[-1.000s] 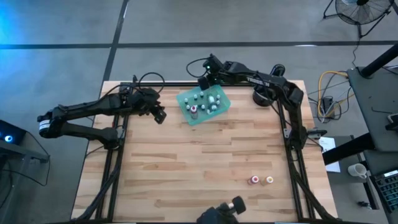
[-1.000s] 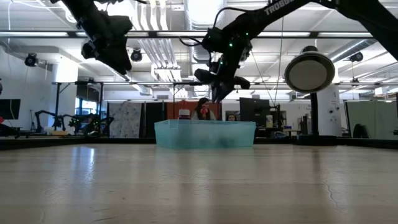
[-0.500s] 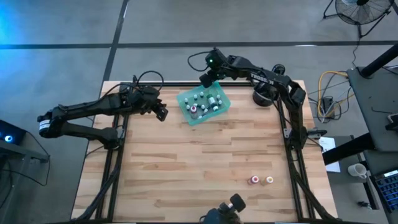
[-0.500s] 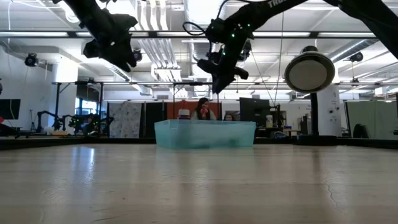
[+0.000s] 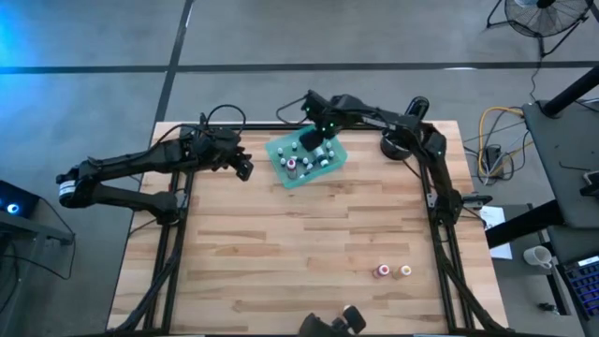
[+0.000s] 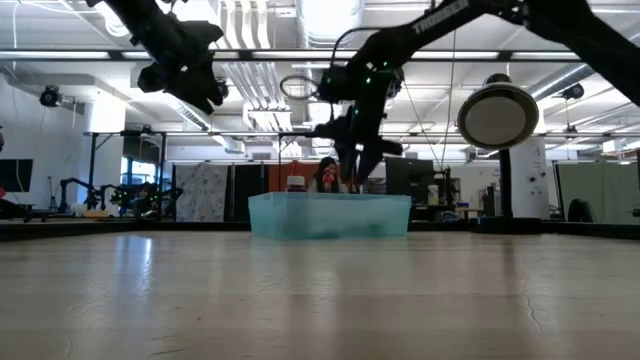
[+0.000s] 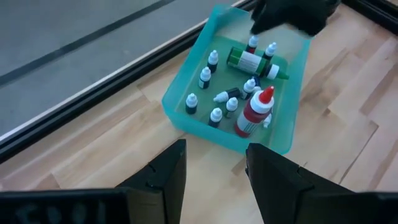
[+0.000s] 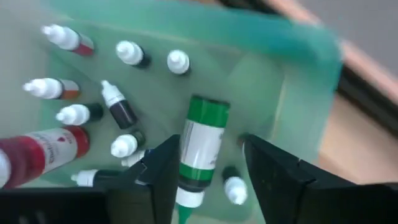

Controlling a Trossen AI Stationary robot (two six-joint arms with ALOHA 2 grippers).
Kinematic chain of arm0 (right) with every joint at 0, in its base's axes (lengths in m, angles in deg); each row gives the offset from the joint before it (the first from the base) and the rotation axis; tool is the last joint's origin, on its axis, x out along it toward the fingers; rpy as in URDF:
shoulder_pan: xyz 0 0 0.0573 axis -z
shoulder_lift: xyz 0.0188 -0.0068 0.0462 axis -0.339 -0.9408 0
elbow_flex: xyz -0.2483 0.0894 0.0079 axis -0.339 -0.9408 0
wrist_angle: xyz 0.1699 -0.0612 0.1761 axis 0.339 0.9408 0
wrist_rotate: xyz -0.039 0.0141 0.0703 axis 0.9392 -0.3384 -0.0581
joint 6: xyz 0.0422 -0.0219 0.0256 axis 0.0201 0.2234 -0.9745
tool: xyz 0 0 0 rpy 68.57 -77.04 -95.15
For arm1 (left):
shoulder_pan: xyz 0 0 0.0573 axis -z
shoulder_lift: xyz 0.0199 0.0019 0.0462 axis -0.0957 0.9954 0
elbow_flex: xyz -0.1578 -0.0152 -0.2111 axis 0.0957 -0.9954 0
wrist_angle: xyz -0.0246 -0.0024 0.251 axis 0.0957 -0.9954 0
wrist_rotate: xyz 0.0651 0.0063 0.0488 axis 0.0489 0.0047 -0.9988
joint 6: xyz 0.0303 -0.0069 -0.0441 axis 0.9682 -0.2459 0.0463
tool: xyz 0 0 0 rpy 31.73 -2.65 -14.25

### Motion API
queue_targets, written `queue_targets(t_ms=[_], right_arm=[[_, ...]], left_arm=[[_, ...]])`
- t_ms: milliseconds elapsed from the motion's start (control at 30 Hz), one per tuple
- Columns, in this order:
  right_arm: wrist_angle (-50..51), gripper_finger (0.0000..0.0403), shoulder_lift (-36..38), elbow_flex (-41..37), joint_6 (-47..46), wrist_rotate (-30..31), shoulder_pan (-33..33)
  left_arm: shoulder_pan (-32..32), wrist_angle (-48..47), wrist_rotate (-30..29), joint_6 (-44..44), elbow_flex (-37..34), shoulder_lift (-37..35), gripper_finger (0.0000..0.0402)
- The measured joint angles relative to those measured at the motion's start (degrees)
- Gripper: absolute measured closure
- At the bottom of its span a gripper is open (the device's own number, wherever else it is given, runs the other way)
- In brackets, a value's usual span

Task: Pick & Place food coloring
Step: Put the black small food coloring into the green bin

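Most little bottles [image 7: 213, 60] sat in the teal tray [image 5: 333, 161]. Two more [image 5: 393, 271] waited on the tabletop [image 5: 281, 253]. The right gripper [image 5: 316, 139] hung over the tray, jaws apart and empty. The left gripper [image 5: 241, 169] hovered beside the tray, jaws apart too.

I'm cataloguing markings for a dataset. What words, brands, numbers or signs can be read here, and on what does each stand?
"TROSS", cut off: white letters on the right arm, low view.
Label on the large red bottle: print present, too blurred to read.
White label on the large green bottle: nothing legible.
Small food coloring bottles in the teal tray: no readable text.
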Motion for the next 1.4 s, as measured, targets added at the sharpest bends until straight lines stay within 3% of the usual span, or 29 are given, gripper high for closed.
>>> queue_targets(t_ms=[267,467,733,833,1400], right_arm=[[1.3,0.0214,-4.5,0.3,-5.7,-0.7,-1.3],[2.1,0.0223,-5.0,0.2,-5.9,2.2,-1.8],[2.2,0.0235,-7.6,0.1,-6.7,-0.7,-2.7],[2.6,0.0228,-8.9,-0.1,-7.1,2.7,-3.6],[8.2,0.0213,-9.0,-0.6,-5.6,-2.0,-4.3]], left_arm=[[0.0,-1.4,0.2,-0.1,-0.1,0.0,0.0261],[0.0,-1.7,0.2,-0.1,-0.1,0.0,0.0262],[0.0,-1.7,0.1,0.0,-0.1,0.0,0.0261],[0.0,-1.9,0.1,0.0,-0.1,0.0,0.0261],[-0.2,-3.2,-0.1,1.2,-0.1,0.0,0.0261]])
